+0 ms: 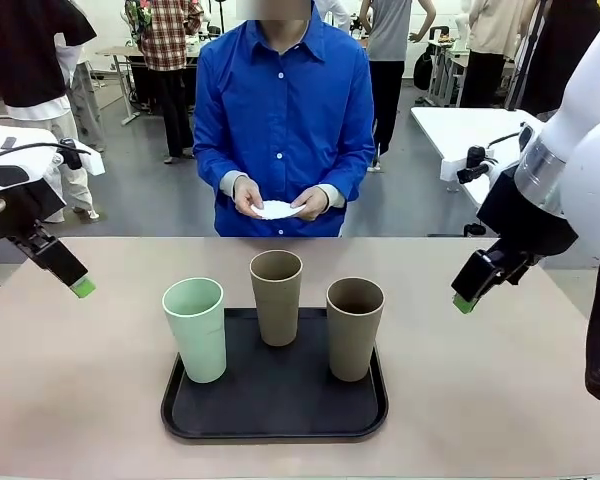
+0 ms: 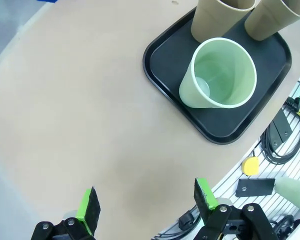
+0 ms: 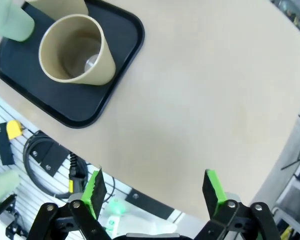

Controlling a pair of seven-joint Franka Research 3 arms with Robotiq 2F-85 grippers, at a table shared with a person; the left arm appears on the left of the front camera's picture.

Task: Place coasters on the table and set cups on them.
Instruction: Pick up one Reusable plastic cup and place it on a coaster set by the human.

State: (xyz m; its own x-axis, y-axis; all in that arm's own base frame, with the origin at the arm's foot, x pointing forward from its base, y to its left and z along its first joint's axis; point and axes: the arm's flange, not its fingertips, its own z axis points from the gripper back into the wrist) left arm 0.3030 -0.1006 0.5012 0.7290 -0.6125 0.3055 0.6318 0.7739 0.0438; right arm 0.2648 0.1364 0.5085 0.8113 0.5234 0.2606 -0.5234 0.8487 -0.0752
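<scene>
Left pincer (image 2: pixel 147 197): I am holding it wide open with nothing between its green pads, and it is hovering over bare table (image 1: pixel 80 380) on my left side.
Right pincer (image 3: pixel 155 187): I am holding it wide open too, gripping nothing, and it is hanging above the table's right part.
Tray (image 1: pixel 275 425): the black tray is lying mid-table, between my two pincers and touching neither.
Green cup (image 1: pixel 196 330): it is standing upright at the middle of the tray's left side. It is the cup nearest my left pincer, but well apart from it.
Tan cups (image 1: pixel 277 297): both are standing upright on the tray, one at the back middle and one at the right. The right one is sitting nearest my right pincer, well apart from it.
Coasters (image 1: pixel 277 210): the person's hands (image 1: pixel 248 195) are holding the white lacy paper beyond the table's far edge, far from both pincers. I cannot tell how many there are.
</scene>
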